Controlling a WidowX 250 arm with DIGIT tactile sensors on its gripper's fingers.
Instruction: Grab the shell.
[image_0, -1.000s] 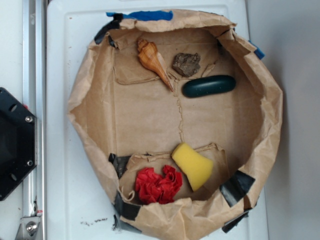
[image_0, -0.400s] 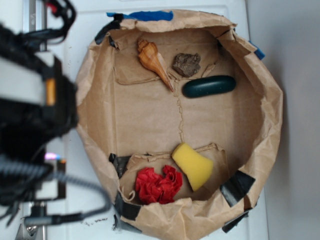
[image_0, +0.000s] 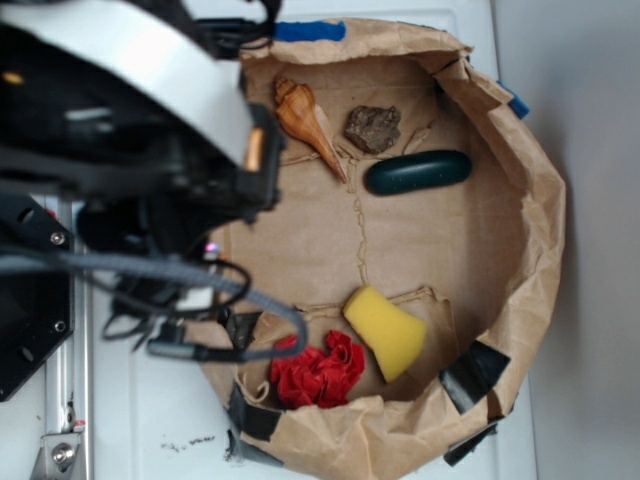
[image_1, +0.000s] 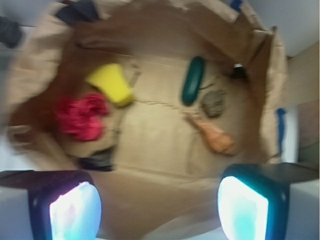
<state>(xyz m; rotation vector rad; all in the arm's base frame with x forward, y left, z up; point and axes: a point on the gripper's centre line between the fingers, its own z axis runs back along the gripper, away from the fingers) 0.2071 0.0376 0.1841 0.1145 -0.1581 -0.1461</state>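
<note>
Approach step: I'm hovering the gripper (image_1: 159, 207) high over the paper bag's (image_0: 540, 250) near rim, jaws wide apart and holding nothing, shell (image_1: 214, 137) lying untouched beside the rock (image_1: 213, 102), so next I'm needing to advance, descend, straddle it.

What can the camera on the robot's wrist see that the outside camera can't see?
Only the wrist view shows the gripper: its two fingertips glow pale blue, standing wide apart with nothing between them. Only the exterior view shows the black arm with its cables, plus the metal rail. Both show the paper bag holding the shell, brown rock, dark green oval, yellow sponge and red cloth.
</note>
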